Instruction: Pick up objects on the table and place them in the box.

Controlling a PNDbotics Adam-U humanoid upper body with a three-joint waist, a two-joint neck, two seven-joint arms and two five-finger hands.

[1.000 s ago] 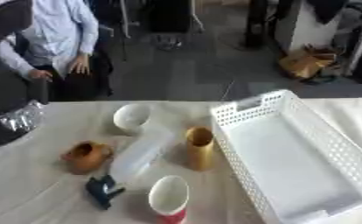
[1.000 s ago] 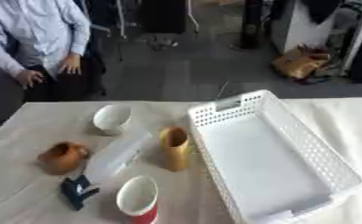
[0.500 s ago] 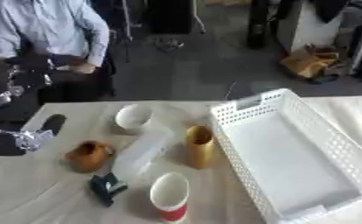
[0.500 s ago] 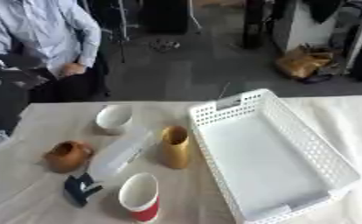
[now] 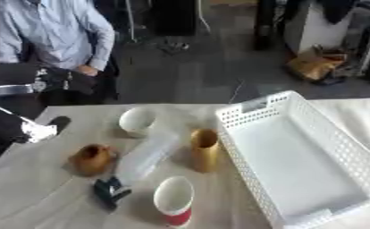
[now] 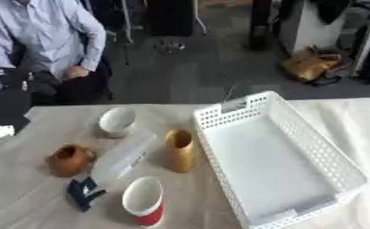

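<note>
Only the left hand (image 5: 59, 80) shows, at the middle of the left edge of the left eye view, above the far left corner of the table (image 5: 31, 192); it is a dark blurred shape and whether its fingers are curled or straight cannot be told. It holds nothing that can be seen. The right hand is in no view, so the left one is judged nearer to every object. All objects lie to the right of and below that hand in the frame: the brown round thing is closest, then the white bowl, the clear bottle (image 5: 147, 155) lying on its side with its long axis running from lower left to upper right, the tan cup (image 5: 204, 150) upright just beside the box, the red and white cup (image 5: 174, 205) near the bottom edge, and a small dark blue thing (image 5: 110, 191). The white box (image 5: 352, 161) fills the right half, empty, well apart from the hand.
</note>
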